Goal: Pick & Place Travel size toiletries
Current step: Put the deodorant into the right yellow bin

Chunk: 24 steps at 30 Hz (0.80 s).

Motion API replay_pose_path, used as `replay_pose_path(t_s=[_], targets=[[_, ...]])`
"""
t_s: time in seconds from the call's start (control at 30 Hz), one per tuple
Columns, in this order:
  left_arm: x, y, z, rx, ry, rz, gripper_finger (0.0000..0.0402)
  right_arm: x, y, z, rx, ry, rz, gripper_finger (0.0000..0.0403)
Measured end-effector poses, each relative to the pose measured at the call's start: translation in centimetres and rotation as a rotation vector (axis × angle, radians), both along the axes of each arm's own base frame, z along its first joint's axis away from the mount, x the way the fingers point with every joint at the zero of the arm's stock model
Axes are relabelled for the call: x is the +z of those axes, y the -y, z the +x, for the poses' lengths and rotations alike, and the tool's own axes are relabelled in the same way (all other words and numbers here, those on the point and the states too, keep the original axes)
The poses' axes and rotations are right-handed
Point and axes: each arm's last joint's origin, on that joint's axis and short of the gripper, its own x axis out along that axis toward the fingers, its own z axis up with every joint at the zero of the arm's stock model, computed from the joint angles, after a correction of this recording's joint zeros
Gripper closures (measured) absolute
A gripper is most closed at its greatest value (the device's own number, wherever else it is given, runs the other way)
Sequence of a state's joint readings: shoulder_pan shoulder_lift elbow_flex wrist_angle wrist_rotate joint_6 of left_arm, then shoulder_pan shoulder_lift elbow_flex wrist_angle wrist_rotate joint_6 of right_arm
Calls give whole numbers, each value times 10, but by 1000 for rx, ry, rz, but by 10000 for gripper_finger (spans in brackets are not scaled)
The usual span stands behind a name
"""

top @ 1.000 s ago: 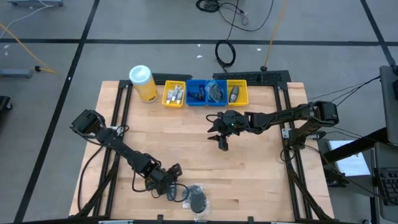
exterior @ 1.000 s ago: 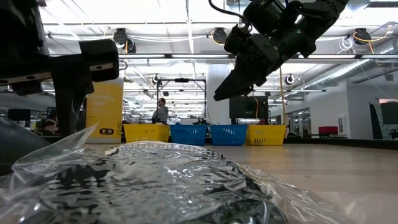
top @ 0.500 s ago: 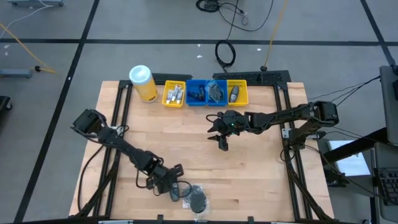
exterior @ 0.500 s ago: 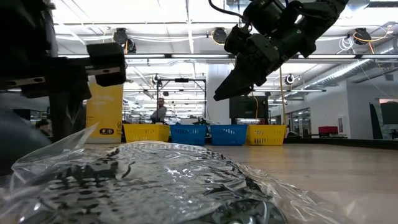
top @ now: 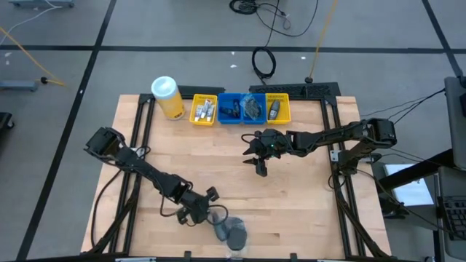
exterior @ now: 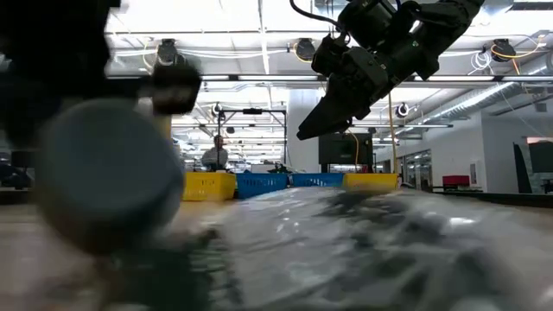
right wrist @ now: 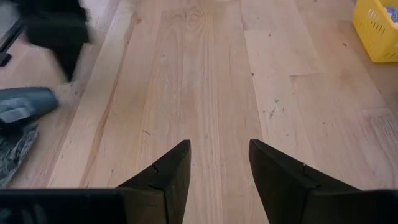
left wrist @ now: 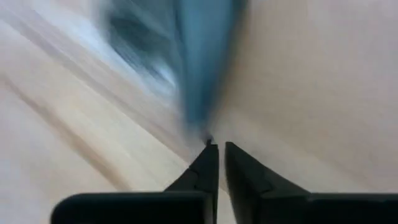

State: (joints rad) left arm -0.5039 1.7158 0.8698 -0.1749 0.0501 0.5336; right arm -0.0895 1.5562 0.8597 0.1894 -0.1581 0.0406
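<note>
High view: a dark grey oval bottle (top: 221, 230) and a crinkled clear plastic bag (top: 237, 234) lie near the wooden table's (top: 306, 204) front edge.
Beside them the left gripper (top: 202, 212) shows fingers almost closed, apparently empty; a nudge could push them off. Right gripper (top: 260, 163), open and empty, waits mid-table.

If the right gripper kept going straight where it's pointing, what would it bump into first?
Probably just the bare wooden table. The right gripper is open, and nothing lies between its fingers; the grey bottle sits off to one side.
</note>
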Motion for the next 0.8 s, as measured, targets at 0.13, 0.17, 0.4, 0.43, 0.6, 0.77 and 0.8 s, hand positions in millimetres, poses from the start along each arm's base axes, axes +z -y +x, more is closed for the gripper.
replay_pose_path(t_s=[0.13,0.17,0.4,0.43,0.6,0.77,0.8], targets=[[-1,-2,0,51,-16,-7,399,0,0,0,0,0,0,248],[0,-3,1,74,-15,-13,394,0,0,0,0,0,0,248],[1,-3,2,183,-32,-73,372,-1,0,-1,0,-11,1,248],[1,-3,2,184,-34,-73,372,-1,0,-1,0,-11,1,248],[9,-1,-2,331,-70,-160,371,-1,0,-1,0,-18,2,248],[36,-4,-3,643,-142,-411,371,-2,0,-1,2,-26,0,248],[43,-5,-2,719,-187,-486,371,-2,0,-2,2,-29,0,248]])
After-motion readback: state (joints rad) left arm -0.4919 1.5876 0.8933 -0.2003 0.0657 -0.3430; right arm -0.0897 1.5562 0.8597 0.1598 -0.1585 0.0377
